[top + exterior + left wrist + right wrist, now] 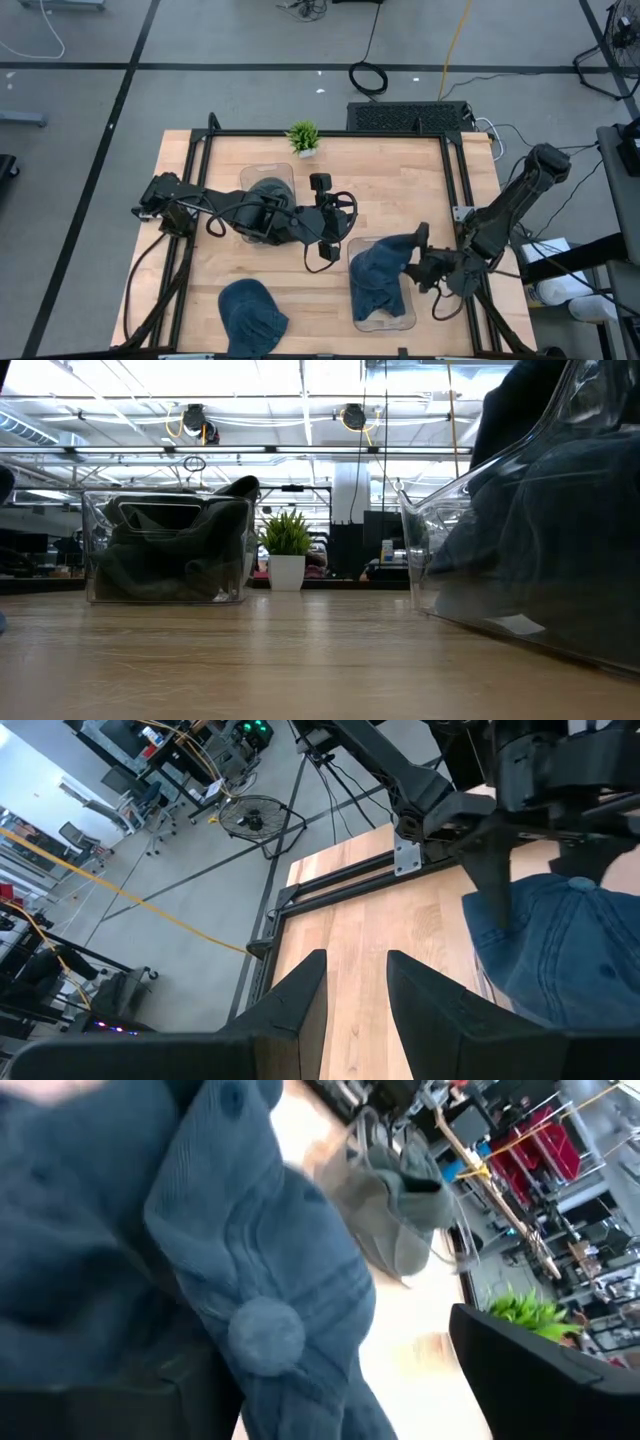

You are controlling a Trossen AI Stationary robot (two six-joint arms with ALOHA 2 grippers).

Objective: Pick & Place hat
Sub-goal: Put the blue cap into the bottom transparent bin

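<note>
Hat (385,270), blue denim, is seen from above draped over clear bin (383,318) at front right, w/ right gripper (418,262) closing on its edge. A 2nd blue hat (250,312) lies front left; potted plant (303,137) at back. Low view: grey cap (170,555) sits in far bin (165,547). Left wrist: left gripper (355,985) held w/ jaws apart over table (345,935). Right wrist: hat fills left half of frame.
</note>
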